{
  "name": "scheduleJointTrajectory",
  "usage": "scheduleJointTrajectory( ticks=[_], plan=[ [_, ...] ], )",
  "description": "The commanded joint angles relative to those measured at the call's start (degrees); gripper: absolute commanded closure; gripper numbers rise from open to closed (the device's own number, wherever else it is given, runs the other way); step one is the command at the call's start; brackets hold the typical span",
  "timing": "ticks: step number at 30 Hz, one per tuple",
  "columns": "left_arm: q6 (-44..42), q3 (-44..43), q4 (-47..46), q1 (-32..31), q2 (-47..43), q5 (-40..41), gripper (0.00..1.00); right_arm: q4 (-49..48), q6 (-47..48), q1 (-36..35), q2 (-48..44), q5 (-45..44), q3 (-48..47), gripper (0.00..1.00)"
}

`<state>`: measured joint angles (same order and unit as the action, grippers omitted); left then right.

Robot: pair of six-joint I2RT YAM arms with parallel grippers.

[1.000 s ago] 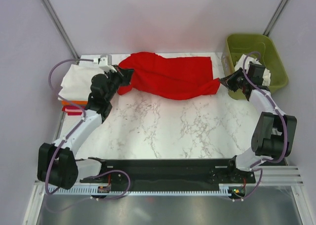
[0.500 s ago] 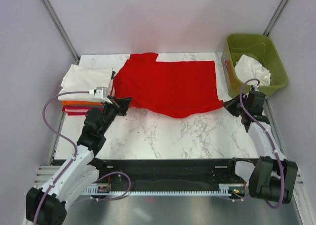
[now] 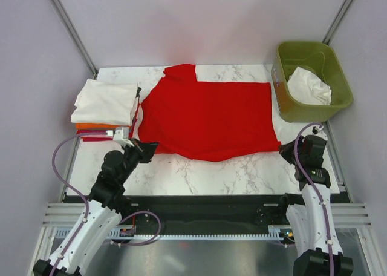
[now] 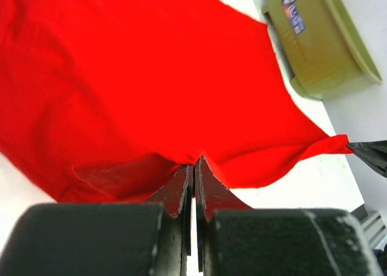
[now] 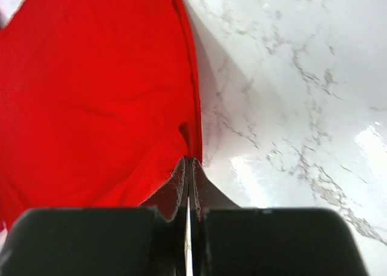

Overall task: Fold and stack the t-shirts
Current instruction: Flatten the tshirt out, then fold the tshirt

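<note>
both my claws — left gripper (image 4: 194, 162) and right gripper (image 5: 188, 162) — clamped on the red t-shirt (image 3: 208, 115) hem, cloth spread over the table (image 3: 242, 167).

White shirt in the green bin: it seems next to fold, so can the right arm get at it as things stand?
Probably not yet: the right pincer is shut on a corner of the red t-shirt, so it must let go first. The green bin is open-topped, on that arm's side.

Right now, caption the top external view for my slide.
Left gripper and right gripper pinch near corners of the red t-shirt on the marble table.
</note>
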<state>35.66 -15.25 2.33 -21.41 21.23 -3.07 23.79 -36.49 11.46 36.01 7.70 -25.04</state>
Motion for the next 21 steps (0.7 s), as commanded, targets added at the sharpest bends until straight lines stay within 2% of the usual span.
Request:
scheduleJointTrajectory(
  ticks=[1, 7, 13, 21],
  plan=[
    [2.92, 0.92, 4.79, -0.21, -2.59, 0.43, 0.98, 3.02, -0.69, 0.23, -1.73, -4.10, 1.13, 1.00],
    [2.22, 0.92, 3.66, -0.21, -2.43, 2.90, 0.98, -0.32, 0.10, 0.23, 2.03, -0.59, 2.18, 1.00],
    [-0.06, -2.94, 0.49, -0.21, 6.00, 6.32, 0.98, -3.31, 1.42, 0.22, 7.31, 0.91, 1.31, 1.00],
    [-1.21, -7.87, -4.79, -0.21, 12.51, 9.40, 0.98, -5.51, 1.60, 0.22, 9.95, 0.29, 1.13, 1.00]
  ],
)
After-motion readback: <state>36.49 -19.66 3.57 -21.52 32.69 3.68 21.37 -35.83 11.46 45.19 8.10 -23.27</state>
